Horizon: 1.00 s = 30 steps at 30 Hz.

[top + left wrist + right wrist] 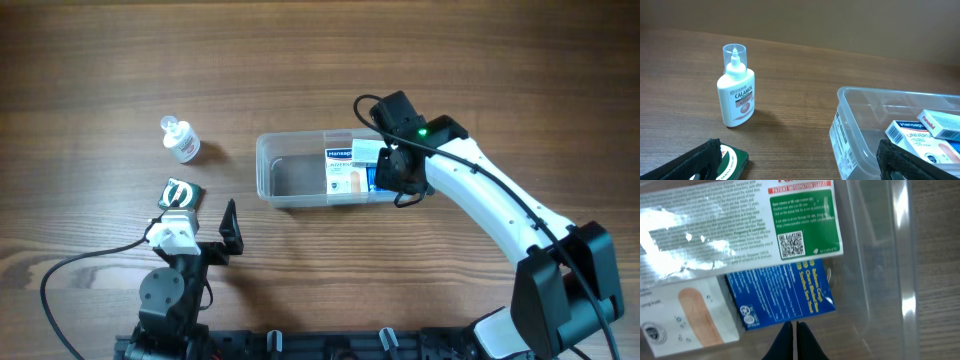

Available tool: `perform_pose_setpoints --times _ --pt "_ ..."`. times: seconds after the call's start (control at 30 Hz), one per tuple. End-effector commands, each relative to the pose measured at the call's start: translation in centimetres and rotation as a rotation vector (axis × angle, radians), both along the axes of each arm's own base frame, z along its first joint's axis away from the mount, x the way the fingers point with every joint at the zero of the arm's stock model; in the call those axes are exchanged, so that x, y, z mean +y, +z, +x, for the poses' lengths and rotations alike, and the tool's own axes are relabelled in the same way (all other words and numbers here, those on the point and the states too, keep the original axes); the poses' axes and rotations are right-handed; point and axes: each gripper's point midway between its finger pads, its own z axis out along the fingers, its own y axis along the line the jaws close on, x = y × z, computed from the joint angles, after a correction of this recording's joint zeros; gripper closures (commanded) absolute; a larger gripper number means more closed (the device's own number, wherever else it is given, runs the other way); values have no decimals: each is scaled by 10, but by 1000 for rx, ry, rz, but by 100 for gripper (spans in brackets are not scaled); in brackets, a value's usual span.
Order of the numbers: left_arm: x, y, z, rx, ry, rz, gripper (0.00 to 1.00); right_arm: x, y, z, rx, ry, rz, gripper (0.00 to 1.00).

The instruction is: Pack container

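Directly below the right pincer, whose fingers are pressed together on nothing, we see the right end of the clear container. A blue box lies just ahead of its tips; a white caplets box lies further ahead, partly over the blue one; a plasters box lies to its left. Across the surface, the left pincer stands wide and empty; a dark green pack sits at its left finger; a calamine bottle stands upright ahead and to the left; the container's corner lies ahead to its right.

We judge the step in hand to be working the right pincer over the boxes in the container before the left brings in what is outside. To do it well, we would move the closed pincer gently over the boxes, and hold the left arm back until the way is free. The pack lies flat and low, so we would set the left fingers down either side of its narrow edges.

Counted: one container; three boxes inside it; one pack and one bottle outside; two pincers.
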Motion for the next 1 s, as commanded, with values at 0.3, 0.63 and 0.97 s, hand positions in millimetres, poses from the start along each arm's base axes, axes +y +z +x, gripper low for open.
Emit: perform_pose_setpoints --times 0.3,0.63,0.97 --pt "1 -1 0 1 8 2 0 -5 -28 16 -107 -44 -17 96" --pt "1 -1 0 1 8 2 0 -7 -24 40 -219 -75 -37 96" --pt "1 -1 0 1 8 2 0 1 -7 41 -247 -69 22 96"
